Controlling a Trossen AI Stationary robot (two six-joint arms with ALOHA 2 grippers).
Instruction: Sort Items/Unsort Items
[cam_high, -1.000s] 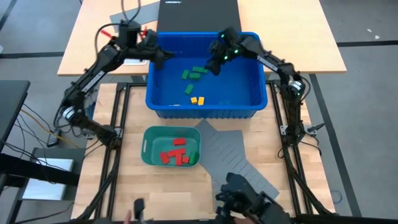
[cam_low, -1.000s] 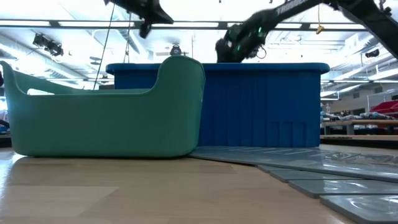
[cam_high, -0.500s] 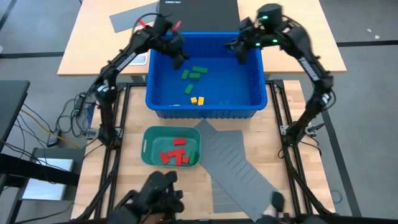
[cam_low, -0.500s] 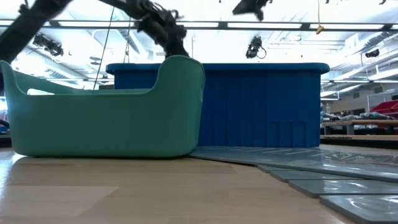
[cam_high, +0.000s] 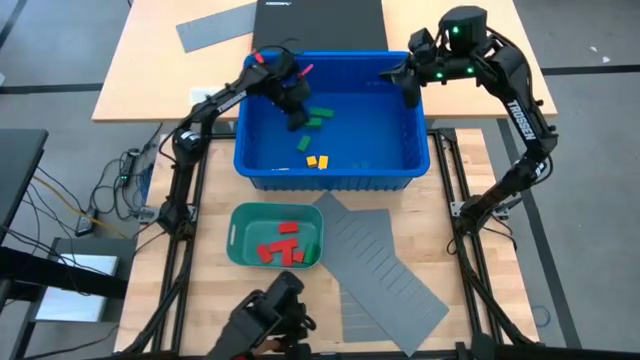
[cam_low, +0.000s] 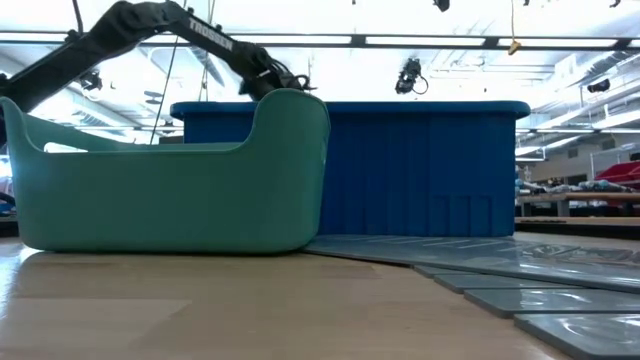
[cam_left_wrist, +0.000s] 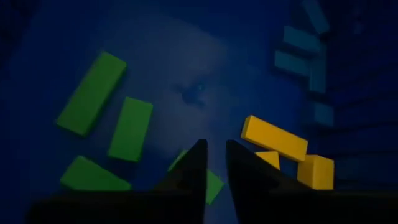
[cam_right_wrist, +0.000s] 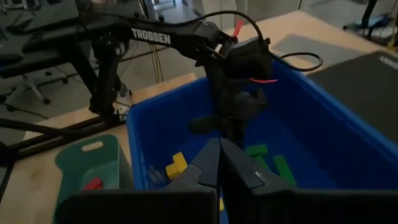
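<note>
Left gripper (cam_high: 297, 122): I am reaching down into the blue bin (cam_high: 420, 150), hanging just over the green blocks (cam_high: 312, 118); the fingers (cam_left_wrist: 193, 168) are parted only a sliver and nothing is between them.
Why there: the greens are the nearest loose group, so I judge I am lining up a pick on one of them.
Right gripper (cam_high: 411, 92): I am holding it above the bin's rim at about 2 o'clock, clenched tight and carrying nothing; it is waiting clear so the arms are not crowding each other.
Yellow blocks (cam_high: 318, 161): lying together on the bin floor toward 6 o'clock of the greens, apart from them.
Red blocks (cam_high: 282, 248): already gathered in the green tray (cam_high: 236, 228), which is sitting at 6 o'clock of the bin, outside it; a sliver of green shows at the tray's right end.
Grey sheet (cam_high: 375, 265): lying flat beside the tray, bare.
Progress: reds look sorted; greens and yellows not yet.
Risk: the greens are lying close and askew, so a narrow opening may nudge a neighbour.
</note>
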